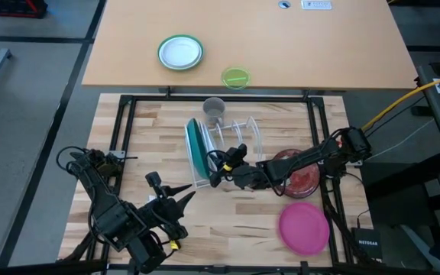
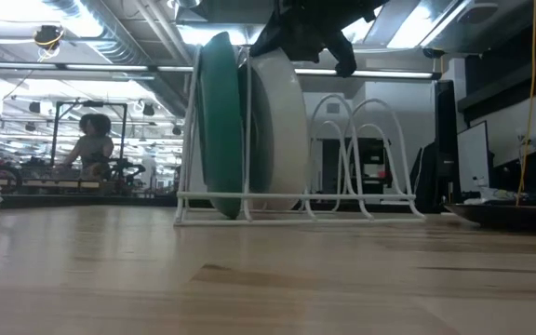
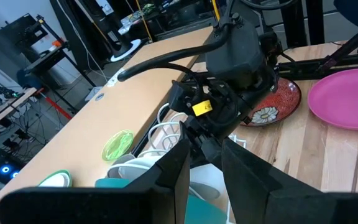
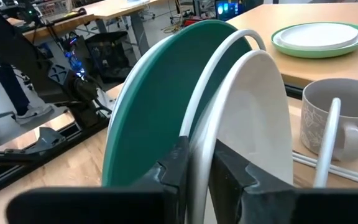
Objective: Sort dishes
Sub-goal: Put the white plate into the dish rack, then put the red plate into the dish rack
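Note:
The teal-green plate (image 1: 195,145) and the white plate (image 2: 282,130) stand on edge side by side in the white wire rack (image 1: 239,137). My right gripper (image 4: 197,171) is over the rack's near end, shut on the white plate. The dark red flowered plate (image 1: 305,177) lies flat under my right arm. The magenta pink plate (image 1: 304,227) lies flat near the front right. My left gripper (image 1: 186,195) hovers nearly shut and empty near the front, left of the rack. My right gripper pinches the white plate's upper rim (image 4: 199,146) between its two fingers, one finger on each face. The fingers come in nearly level from the table's right. The plate stands upright with its lower edge in the rack (image 2: 277,209), next to the teal plate (image 4: 160,99).
A patterned grey mug (image 1: 214,108) stands at the rack's far end. On the far tan table sit a small green-rimmed white plate (image 1: 180,53) and a small lime-green dish (image 1: 235,77). The rack's right-hand slots (image 2: 361,158) hold nothing. A person shows far off in the low view (image 2: 91,144).

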Tool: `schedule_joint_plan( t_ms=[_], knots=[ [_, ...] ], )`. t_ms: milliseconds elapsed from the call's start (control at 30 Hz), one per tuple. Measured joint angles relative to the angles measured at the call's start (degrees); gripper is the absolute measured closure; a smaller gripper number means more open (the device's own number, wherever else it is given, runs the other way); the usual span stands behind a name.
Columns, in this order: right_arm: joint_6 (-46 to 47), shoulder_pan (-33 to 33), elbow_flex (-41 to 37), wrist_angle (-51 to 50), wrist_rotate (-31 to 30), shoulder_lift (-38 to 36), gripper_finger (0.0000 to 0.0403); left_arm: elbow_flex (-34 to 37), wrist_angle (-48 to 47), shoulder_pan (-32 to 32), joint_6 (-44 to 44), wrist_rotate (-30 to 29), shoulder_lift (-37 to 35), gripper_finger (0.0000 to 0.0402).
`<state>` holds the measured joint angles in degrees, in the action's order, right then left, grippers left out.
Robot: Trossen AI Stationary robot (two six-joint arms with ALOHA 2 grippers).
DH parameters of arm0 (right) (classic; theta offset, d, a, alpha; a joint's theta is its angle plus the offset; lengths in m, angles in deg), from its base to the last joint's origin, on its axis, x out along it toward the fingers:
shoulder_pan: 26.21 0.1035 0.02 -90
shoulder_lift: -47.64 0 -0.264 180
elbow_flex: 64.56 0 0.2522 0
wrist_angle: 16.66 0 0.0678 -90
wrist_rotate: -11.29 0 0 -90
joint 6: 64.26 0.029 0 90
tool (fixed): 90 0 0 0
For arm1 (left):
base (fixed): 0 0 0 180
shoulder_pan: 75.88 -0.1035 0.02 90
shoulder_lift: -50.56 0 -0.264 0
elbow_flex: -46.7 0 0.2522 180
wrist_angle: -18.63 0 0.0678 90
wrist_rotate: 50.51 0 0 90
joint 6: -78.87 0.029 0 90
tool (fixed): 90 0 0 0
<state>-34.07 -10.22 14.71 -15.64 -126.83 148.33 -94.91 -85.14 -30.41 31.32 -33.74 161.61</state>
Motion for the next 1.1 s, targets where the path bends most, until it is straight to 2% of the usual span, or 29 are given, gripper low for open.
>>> schedule_joint_plan(
  t_ms=[133,300,467,933,1100],
  knots=[
    [-0.41,-0.75,0.01,0.04,3.89,-0.02,0.0336,0.0,0.0,0.0,0.0,0.0,0.0,0.0318],
    [-0.42,-1.88,0.13,0.33,10.65,-0.09,0.0285,0.0,0.0,-0.01,-0.01,0.0,0.0,0.0318],
    [-0.46,-2.14,0.13,0.32,12.26,-0.09,0.0246,0.0,0.0,-0.02,0.0,0.07,0.0,0.0318],
    [-1.25,-2.14,0.11,0.13,12.33,-0.22,0.024,0.0,0.0,-0.02,0.59,2.81,0.0,0.0318],
    [-9.1,-2.1,0.04,0.0,13.72,-0.9,0.0239,0.0,0.0,-0.02,0.65,4.28,0.0,0.0318]
  ],
)
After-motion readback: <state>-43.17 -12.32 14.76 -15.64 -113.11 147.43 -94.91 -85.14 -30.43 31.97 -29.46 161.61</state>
